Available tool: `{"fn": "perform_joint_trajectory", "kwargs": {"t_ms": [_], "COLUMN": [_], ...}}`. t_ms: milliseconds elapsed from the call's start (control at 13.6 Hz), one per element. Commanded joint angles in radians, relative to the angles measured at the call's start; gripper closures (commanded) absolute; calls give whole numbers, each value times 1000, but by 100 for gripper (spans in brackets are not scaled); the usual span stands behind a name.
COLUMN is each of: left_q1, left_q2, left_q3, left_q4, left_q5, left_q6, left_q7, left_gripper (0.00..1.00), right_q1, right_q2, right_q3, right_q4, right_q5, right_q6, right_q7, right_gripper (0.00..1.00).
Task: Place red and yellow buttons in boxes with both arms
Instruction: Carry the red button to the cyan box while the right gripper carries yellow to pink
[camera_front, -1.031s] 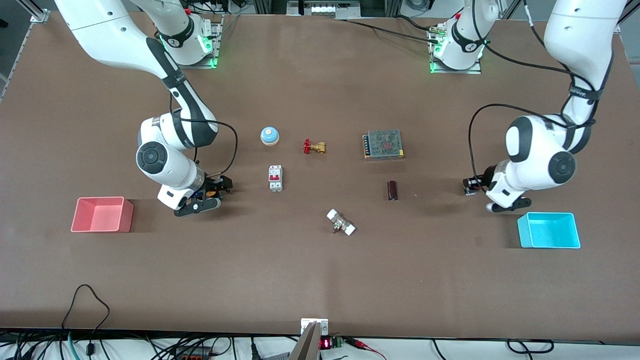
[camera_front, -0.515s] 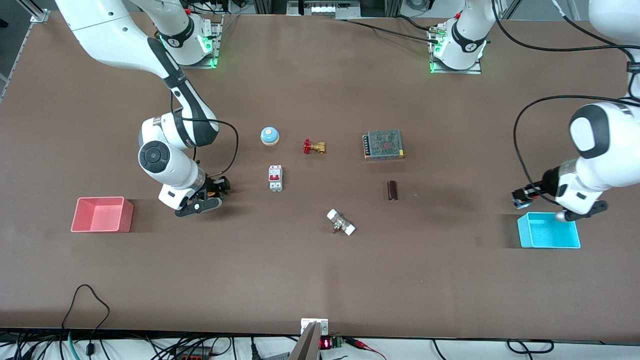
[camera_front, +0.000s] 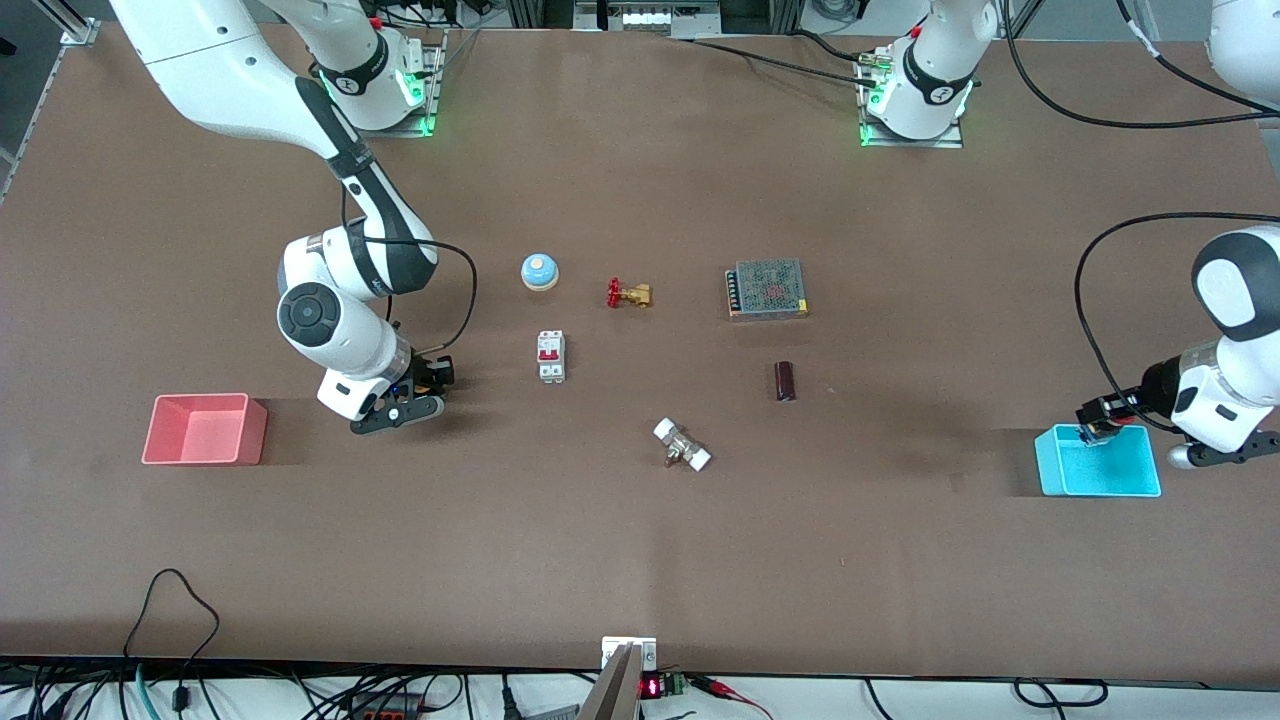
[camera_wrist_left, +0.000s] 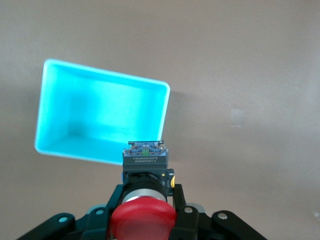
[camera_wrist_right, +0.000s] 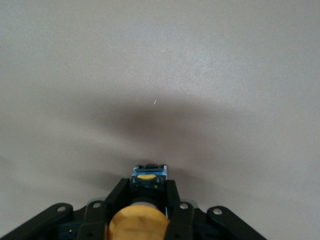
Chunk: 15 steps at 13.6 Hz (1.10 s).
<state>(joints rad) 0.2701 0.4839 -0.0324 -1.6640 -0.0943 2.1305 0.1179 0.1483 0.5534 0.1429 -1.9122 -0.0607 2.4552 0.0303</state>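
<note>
The left gripper is over the cyan box, its fingers clamped on the red button. The right gripper is low over the worktop beside the pink box, with fingers clamped on the yellow button.

buttons: 2 | boxes: 2 | arms: 2
</note>
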Motion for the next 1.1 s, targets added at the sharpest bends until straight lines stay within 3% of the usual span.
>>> {"fn": "perform_joint_trajectory", "kwargs": {"t_ms": [0, 147, 368, 589, 883, 1031], "left_q1": [27, 37, 57, 66, 61, 58], "left_q2": [74, 114, 182, 211, 258, 274], "left_q3": [-6, -4, -1, -1, -1, 0], "left_q4": [105, 119, 168, 181, 217, 217], "left_q5": [13, 13, 12, 12, 8, 7], "left_q6": [-11, -4, 40, 39, 39, 40], "left_q7": [89, 109, 169, 174, 172, 171], "left_gripper": [71, 71, 71, 71, 71, 71], "right_q1": [-10, -25, -71, -131, -277, -321], "right_q2": [-6, -29, -130, -199, -179, -133], "right_q3": [4, 1, -15, -112, -146, -146], "right_q4": [-1, 15, 129, 229, 262, 266], "right_q5": [-13, -13, -11, -10, 2, 5], "right_q6": [8, -7, -254, -405, -400, -311], "right_q7": [-19, -55, -67, -309, -643, -720], "right_gripper": [78, 80, 80, 80, 80, 80]}}
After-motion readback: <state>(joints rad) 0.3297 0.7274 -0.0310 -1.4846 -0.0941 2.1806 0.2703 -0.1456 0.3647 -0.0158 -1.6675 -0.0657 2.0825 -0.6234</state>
